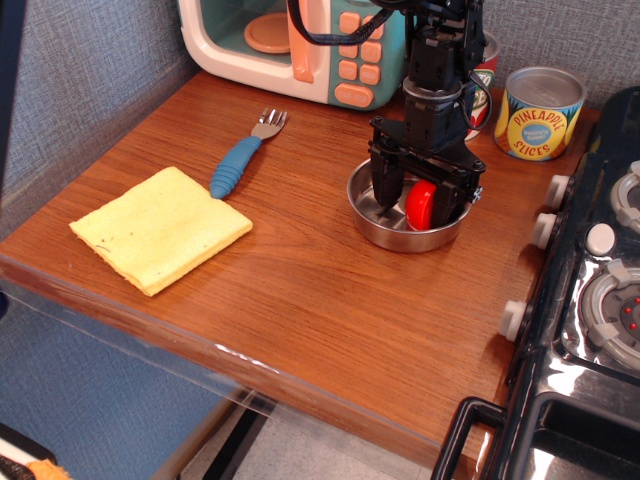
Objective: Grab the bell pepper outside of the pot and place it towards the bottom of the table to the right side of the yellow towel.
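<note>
The red bell pepper (422, 203) lies inside the steel pot (400, 243), tipped up on its edge. My gripper (420, 208) is lowered into the pot with its black fingers (386, 188) on either side of the pepper; the jaws stand apart and look open. No bell pepper shows outside the pot. The yellow towel (160, 228) lies flat at the front left of the wooden table (330, 310), far from the gripper.
A blue-handled fork (238, 163) lies between towel and pot. A toy microwave (290, 40) stands at the back, with a tomato sauce can (483, 82) and a pineapple can (540, 112) to its right. A black stove (600, 300) borders the table's right edge.
</note>
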You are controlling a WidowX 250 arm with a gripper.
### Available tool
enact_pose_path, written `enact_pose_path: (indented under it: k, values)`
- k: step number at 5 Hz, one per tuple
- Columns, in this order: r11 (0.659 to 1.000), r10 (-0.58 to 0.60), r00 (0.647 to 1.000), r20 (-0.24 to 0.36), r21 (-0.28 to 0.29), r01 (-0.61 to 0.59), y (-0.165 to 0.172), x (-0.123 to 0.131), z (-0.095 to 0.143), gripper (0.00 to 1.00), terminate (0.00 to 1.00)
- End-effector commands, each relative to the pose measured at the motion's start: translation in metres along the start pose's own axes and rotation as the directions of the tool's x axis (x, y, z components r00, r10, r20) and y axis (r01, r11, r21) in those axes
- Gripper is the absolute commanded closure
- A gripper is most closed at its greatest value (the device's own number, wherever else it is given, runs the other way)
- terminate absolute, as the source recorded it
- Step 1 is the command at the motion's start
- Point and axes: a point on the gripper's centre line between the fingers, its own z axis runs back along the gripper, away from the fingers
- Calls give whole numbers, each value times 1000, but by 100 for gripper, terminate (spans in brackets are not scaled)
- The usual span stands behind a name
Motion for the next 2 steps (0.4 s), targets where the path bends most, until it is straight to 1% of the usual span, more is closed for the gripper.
enact_pose_path:
  k: [1,2]
  values:
    - [999,40,999,32,-17,-39,11,5,11,100,0]
    - [998,43,996,74,-38,-40,14,9,25,100,0]
